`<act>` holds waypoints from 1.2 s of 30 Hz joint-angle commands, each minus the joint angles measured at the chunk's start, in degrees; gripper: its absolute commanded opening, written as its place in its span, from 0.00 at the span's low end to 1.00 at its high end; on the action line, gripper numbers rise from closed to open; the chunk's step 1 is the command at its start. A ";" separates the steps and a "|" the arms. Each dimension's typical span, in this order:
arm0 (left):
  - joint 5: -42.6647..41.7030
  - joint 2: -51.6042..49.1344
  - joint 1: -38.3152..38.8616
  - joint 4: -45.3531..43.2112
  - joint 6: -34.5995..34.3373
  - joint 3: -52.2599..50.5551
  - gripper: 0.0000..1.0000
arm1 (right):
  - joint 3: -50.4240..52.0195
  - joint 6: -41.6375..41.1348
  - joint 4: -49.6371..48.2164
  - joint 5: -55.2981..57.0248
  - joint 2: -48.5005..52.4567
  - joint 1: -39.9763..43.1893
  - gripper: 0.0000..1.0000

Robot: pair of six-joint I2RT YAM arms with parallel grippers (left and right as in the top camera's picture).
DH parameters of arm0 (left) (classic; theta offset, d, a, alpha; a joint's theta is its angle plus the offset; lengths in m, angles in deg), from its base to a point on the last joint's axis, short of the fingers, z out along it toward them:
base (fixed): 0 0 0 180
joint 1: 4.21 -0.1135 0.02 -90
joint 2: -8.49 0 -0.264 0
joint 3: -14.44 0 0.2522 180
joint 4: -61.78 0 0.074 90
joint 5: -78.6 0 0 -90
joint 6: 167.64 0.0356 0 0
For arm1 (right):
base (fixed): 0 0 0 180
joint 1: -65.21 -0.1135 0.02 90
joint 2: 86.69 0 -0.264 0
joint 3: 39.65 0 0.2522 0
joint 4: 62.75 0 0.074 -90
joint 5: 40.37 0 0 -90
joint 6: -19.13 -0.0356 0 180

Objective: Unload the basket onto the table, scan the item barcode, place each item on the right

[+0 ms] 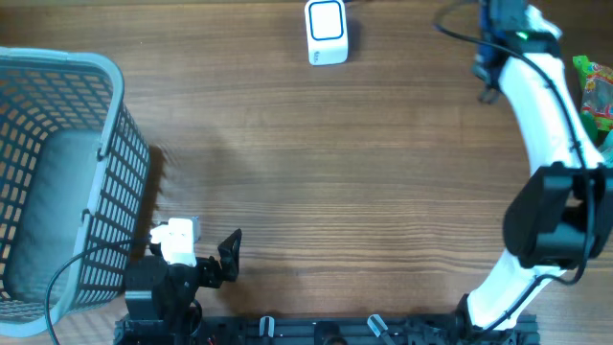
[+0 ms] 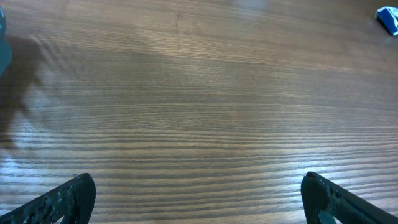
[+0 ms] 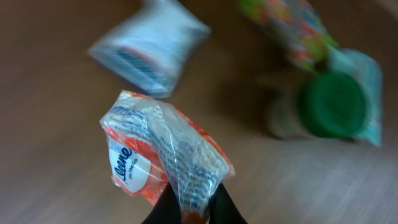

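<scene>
In the right wrist view my right gripper (image 3: 194, 210) is shut on the lower end of an orange and clear tissue pack (image 3: 163, 155) with a white label, held up off the wooden table. The white scanner (image 1: 327, 32) with a blue-framed window stands at the table's far edge, centre, well left of the right arm (image 1: 536, 96), which reaches to the far right corner. No barcode can be made out on the pack. My left gripper (image 2: 199, 199) hangs low over bare wood near the front left, jaws wide open with nothing between them.
A grey-blue plastic basket (image 1: 105, 163) fills the left side, beside the left arm (image 1: 172, 264). Below the held pack lie a white and blue packet (image 3: 149, 46), a green-lidded jar (image 3: 333, 102) and a colourful packet (image 3: 289, 28), all blurred. The colourful packet (image 1: 596, 91) lies at the right edge.
</scene>
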 commanded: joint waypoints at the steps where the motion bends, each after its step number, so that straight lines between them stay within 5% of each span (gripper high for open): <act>1: -0.87 0.42 -0.11 -0.15 1.09 0.00 1.00 | 11.19 -1.57 -9.46 -2.16 1.70 6.27 0.05; 3: -0.87 0.42 -0.11 -0.13 1.09 0.00 1.00 | 16.48 -0.52 -16.39 -5.18 1.68 8.50 0.04; 4: -0.87 0.42 -0.11 -0.15 1.09 0.00 1.00 | 16.44 -0.50 -17.31 -5.22 1.55 9.03 0.28; 5: -0.87 0.42 -0.11 -0.15 1.09 0.00 1.00 | 15.80 1.27 -17.57 -5.33 0.83 9.05 0.74; 6: -0.87 0.42 -0.11 -0.13 1.09 0.00 1.00 | 14.73 3.67 -17.44 -5.35 0.07 9.05 1.00; 8: -0.87 0.42 -0.11 -0.15 1.09 0.00 1.00 | 8.81 9.86 -12.85 -7.54 -4.44 8.68 1.00; 13: -0.85 0.42 -0.11 -0.13 1.09 0.00 1.00 | 6.10 10.12 -6.14 -23.39 -27.56 8.61 1.00; 20: -0.87 0.42 -0.11 -0.13 1.09 0.00 1.00 | 6.10 11.37 1.11 -25.88 -57.42 8.61 1.00; 29: -0.87 0.44 -0.11 -0.15 1.09 0.00 1.00 | 6.47 11.39 15.04 -25.64 -65.24 8.61 1.00; 36: -0.87 0.42 -0.11 -0.13 1.09 0.00 1.00 | 10.34 10.38 11.21 -25.03 -74.14 8.61 1.00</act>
